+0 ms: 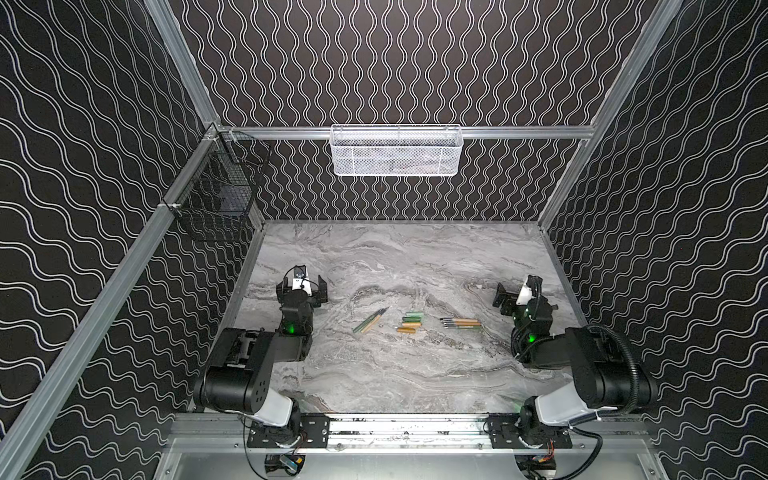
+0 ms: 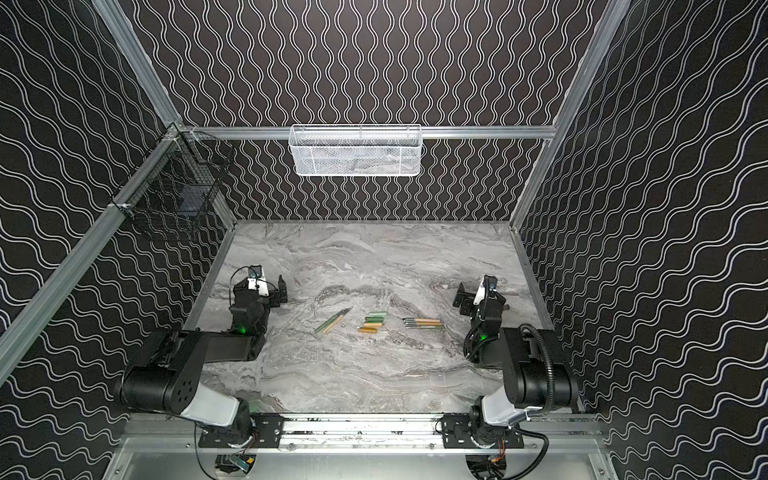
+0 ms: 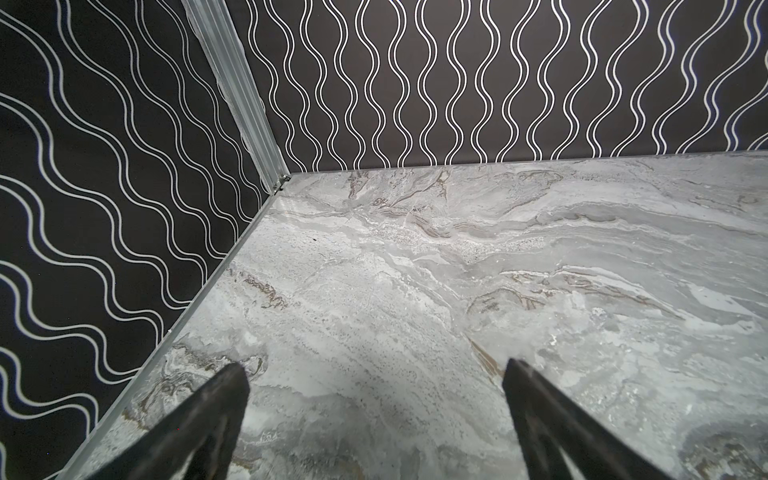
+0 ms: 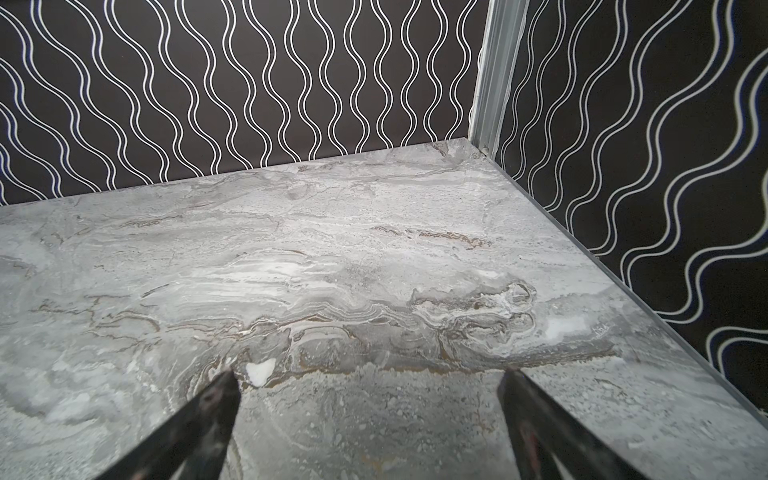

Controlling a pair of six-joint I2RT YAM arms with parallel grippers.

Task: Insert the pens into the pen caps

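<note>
Left gripper: the black two-fingered left gripper (image 1: 302,292) (image 3: 374,368) is over the left side of the table, its jaws spread wide and released. It grasps nothing, and its wrist view shows only bare marble between the fingers (image 3: 216,399).
Right gripper: the black two-fingered right gripper (image 1: 509,298) (image 4: 369,375) is over the right side, also spread wide and empty. Its wrist view looks toward the far right corner.
Pen caps: short stubby green and orange tubes, the pen caps (image 1: 410,323) (image 2: 372,322), lie side by side at mid-table, between the two grippers and well apart from both. The green ones are farther back, the orange ones nearer.
Left pens: a few thin pens (image 1: 371,320) (image 2: 333,319) with green and tan barrels lie together on a slant just left of the caps. Their dark tips are bare and point toward the far right.
Right pens: a second cluster of thin tan and green sticks (image 1: 461,323) (image 2: 422,323) lies nearly crosswise just right of the caps, dark tips toward them.
Table: the grey marble-patterned tabletop (image 1: 395,374) carries all of these.
Walls: a white mesh basket (image 1: 396,151) hangs on the back rail and a black wire basket (image 1: 220,195) on the left rail.
</note>
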